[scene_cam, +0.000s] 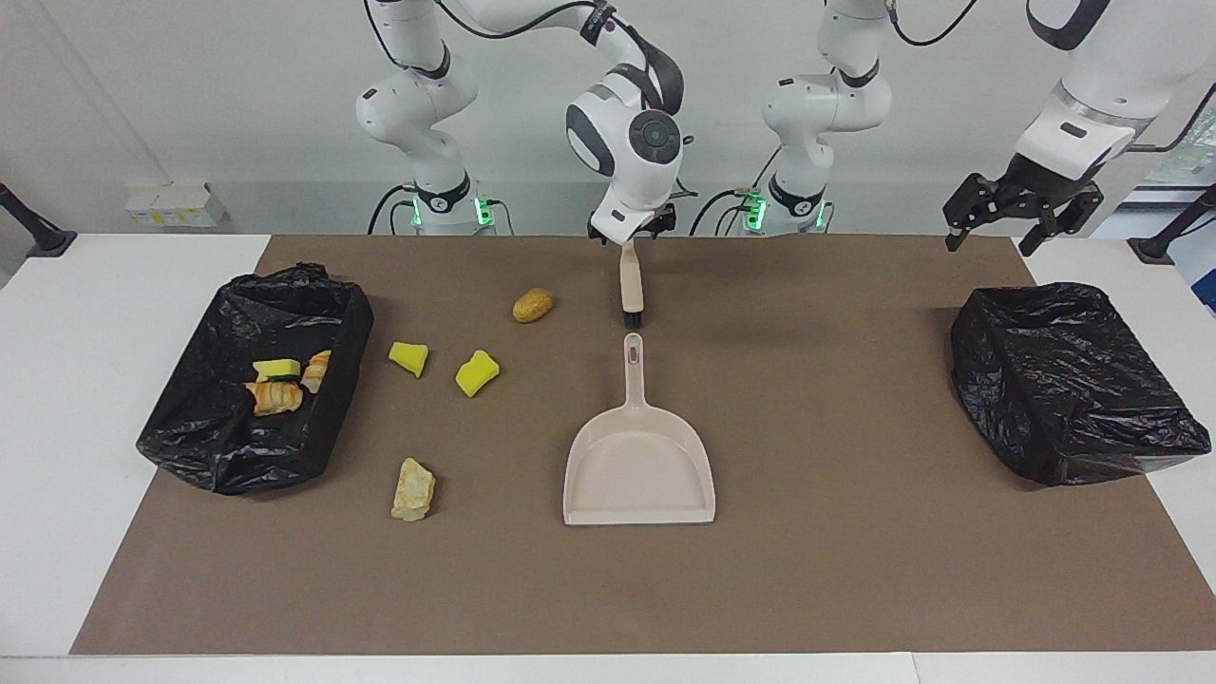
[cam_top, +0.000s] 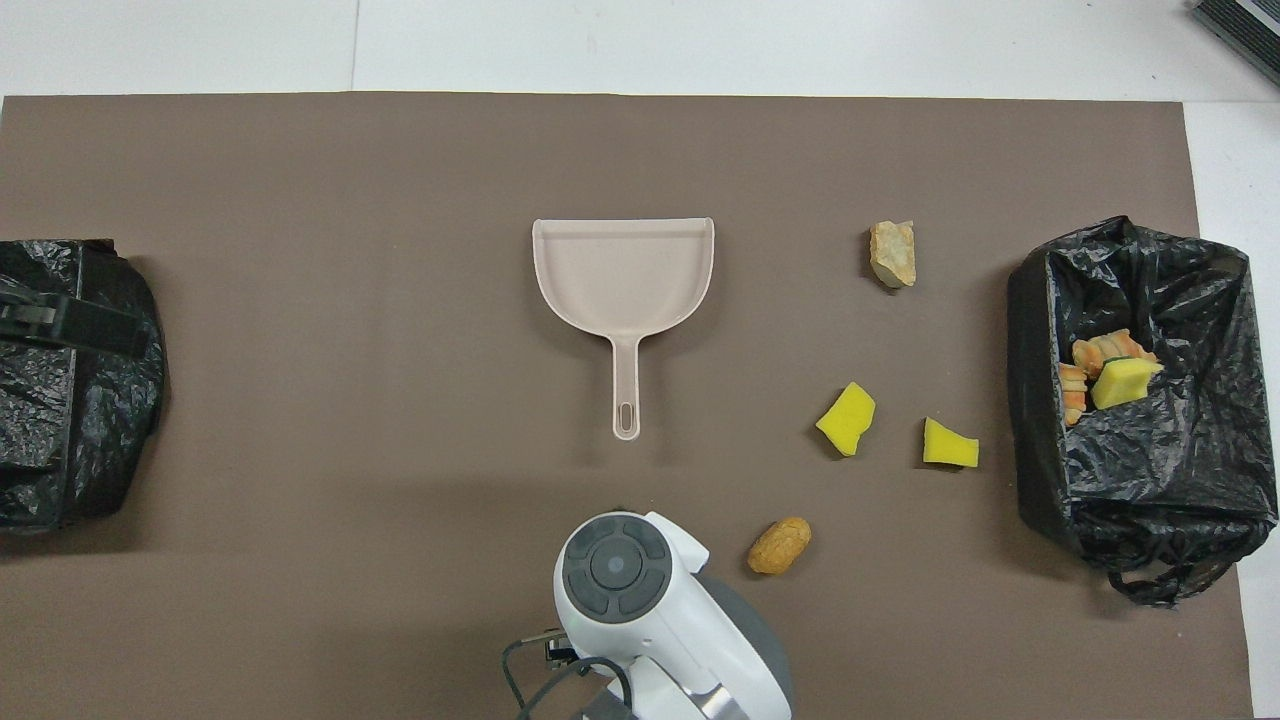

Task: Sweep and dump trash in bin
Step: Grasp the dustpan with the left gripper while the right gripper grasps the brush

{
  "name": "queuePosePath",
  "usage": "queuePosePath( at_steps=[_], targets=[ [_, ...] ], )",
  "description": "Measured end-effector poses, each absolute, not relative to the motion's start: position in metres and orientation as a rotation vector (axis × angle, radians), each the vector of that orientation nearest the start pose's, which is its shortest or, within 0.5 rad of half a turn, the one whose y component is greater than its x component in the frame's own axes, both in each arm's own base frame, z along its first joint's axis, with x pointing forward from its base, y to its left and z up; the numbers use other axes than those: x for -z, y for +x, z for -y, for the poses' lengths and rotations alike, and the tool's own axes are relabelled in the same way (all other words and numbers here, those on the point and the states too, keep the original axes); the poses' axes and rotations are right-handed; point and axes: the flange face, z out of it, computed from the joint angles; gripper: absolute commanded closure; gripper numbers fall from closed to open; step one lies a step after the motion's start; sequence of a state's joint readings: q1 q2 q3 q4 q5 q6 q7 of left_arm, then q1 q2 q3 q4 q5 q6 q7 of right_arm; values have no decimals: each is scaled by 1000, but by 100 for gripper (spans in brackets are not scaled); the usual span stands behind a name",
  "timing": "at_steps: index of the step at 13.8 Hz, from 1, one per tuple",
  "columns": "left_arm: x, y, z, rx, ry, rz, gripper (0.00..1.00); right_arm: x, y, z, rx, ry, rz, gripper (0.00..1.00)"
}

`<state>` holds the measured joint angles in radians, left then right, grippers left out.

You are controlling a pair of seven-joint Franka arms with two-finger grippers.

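My right gripper (scene_cam: 629, 237) is open above the handle of a beige brush (scene_cam: 631, 285), which rests on the mat, close to the handle end of the dustpan (scene_cam: 638, 465). From overhead the right arm's wrist hides the brush. Loose trash lies on the mat: a brown lump (scene_cam: 533, 305), two yellow chunks (scene_cam: 408, 357) (scene_cam: 476, 372) and a tan lump (scene_cam: 413, 490). More scraps (scene_cam: 277, 385) lie in the black bin (scene_cam: 328, 418) at the right arm's end. My left gripper (scene_cam: 993, 237) waits open, high over the other bin.
A second black-lined bin (scene_cam: 1073, 380) stands at the left arm's end of the brown mat (scene_cam: 855, 570). The beige dustpan (cam_top: 623, 270) lies flat in the middle, its handle pointing toward the robots. White table shows around the mat.
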<state>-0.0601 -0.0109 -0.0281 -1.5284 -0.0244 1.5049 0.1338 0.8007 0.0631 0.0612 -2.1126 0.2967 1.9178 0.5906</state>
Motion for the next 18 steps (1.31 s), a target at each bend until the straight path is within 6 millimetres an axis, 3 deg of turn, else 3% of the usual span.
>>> queuePosePath(
  at_steps=[4, 8, 12, 15, 17, 18],
  targets=[
    [-604, 536, 143, -26, -3155, -462, 0, -346, 287, -407, -576, -3063, 253, 4],
    [-551, 529, 242, 81, -3189, -358, 0, -331, 279, -400, -631, -3078, 142, 31],
    [-478, 525, 329, 66, -3212, -247, 0, -332, 277, -403, -670, -3049, -30, 53],
    [-423, 519, 377, 54, -3215, -250, 0, -332, 277, -403, -673, -3050, -49, 68],
    [-404, 512, 396, 45, -3215, -256, 0, -331, 276, -403, -675, -3051, -49, 94],
    [-398, 510, 402, 50, -3217, -256, 0, -331, 276, -403, -678, -3052, -49, 100]
  ],
)
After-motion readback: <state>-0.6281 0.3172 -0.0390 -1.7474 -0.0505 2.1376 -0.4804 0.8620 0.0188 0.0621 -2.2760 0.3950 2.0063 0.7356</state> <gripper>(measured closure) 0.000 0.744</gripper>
